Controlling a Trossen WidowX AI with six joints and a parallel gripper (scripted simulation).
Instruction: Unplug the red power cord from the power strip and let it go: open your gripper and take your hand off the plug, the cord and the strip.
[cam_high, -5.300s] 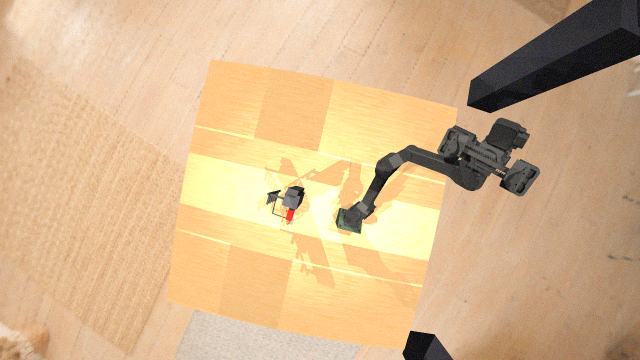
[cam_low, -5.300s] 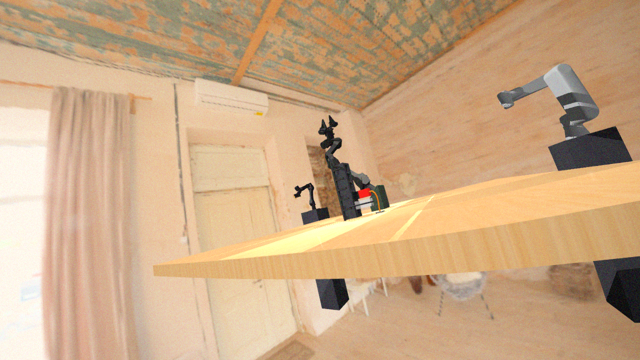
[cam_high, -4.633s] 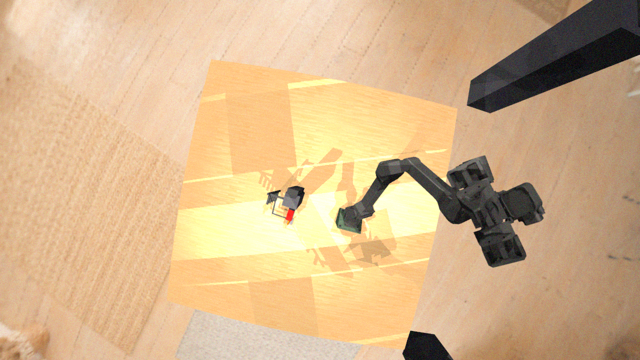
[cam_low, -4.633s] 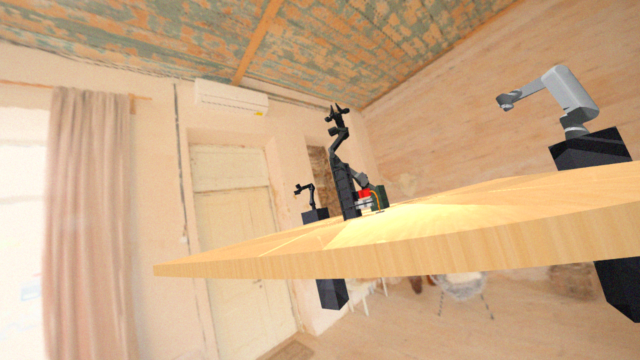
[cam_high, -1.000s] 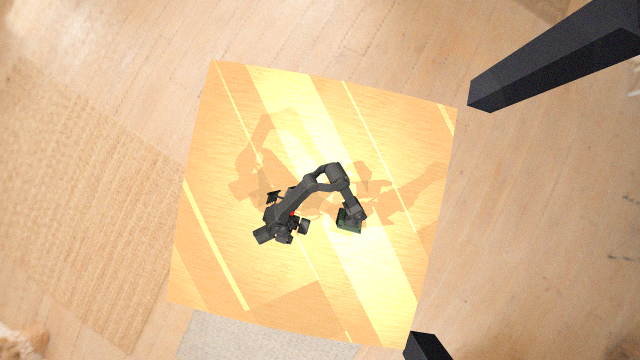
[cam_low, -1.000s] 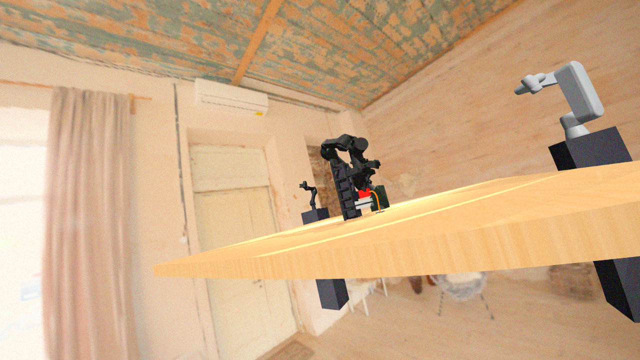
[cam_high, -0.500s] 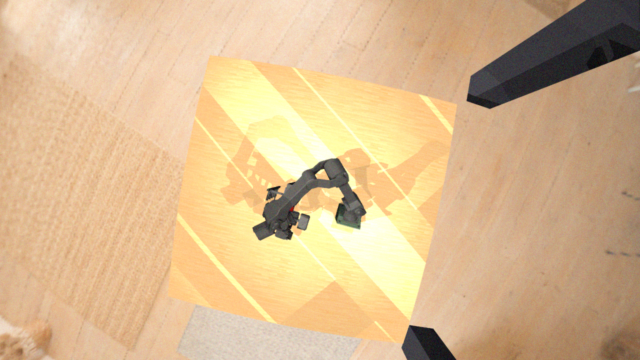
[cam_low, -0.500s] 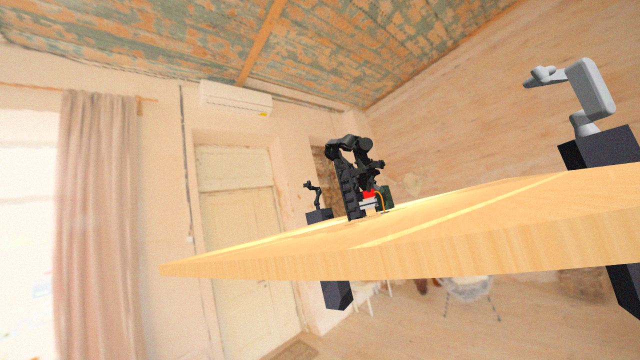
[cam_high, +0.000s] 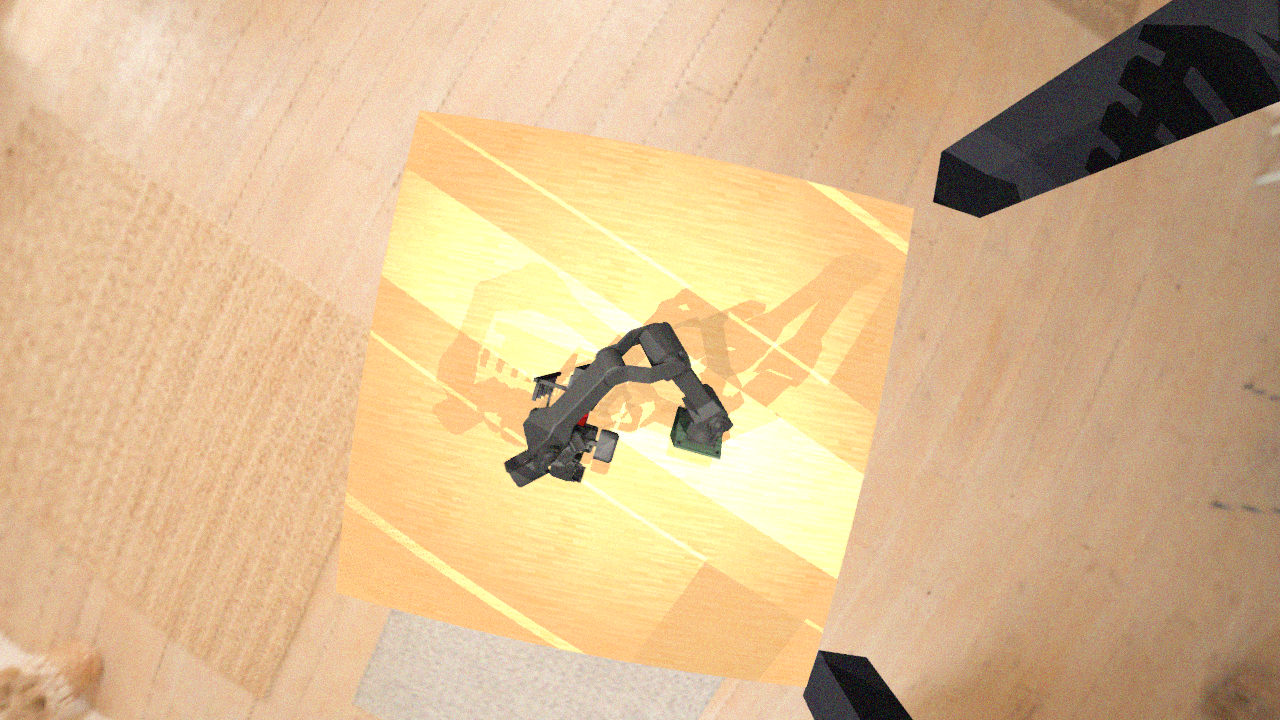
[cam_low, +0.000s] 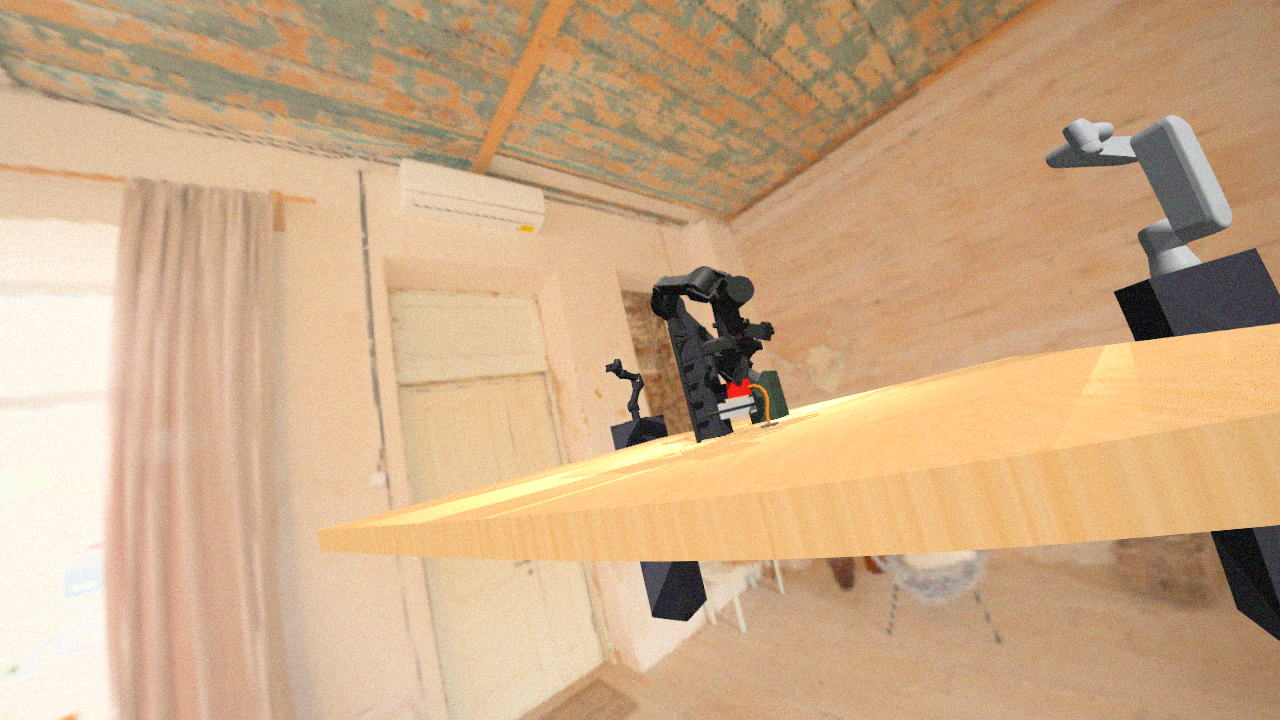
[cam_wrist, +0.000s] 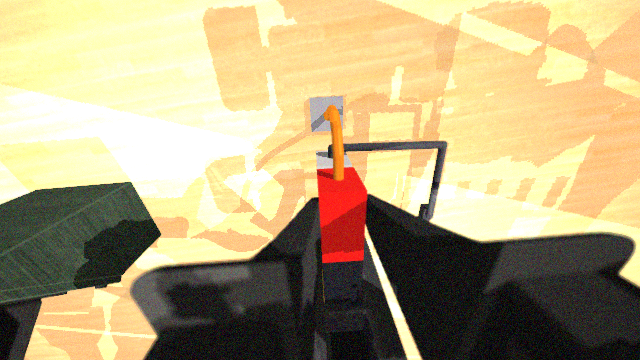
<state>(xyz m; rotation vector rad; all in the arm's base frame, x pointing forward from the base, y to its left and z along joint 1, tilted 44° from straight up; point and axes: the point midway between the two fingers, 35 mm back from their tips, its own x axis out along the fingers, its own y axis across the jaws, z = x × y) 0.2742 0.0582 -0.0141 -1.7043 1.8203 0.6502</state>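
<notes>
The red plug (cam_high: 583, 419) (cam_low: 738, 388) (cam_wrist: 342, 215) is between the two black fingers of my gripper (cam_wrist: 340, 202), which is shut on it. The fingers press on its left and right sides in the wrist view. An orange cord (cam_low: 767, 402) (cam_wrist: 338, 145) arches from the plug down to a small grey plate (cam_wrist: 320, 107) on the table. A white body (cam_low: 735, 408) (cam_wrist: 325, 161), apparently the power strip, shows directly under the plug, with no gap visible in the exterior view. Most of it is hidden, so how deep the plug sits cannot be told.
A dark green box (cam_high: 696, 438) (cam_low: 771, 394) (cam_wrist: 100, 235) stands at the arm's base. A thin dark bar frame (cam_wrist: 395, 147) reaches out right of the plug in the wrist view. A tall black slotted panel (cam_low: 693, 385) stands close beside the white body.
</notes>
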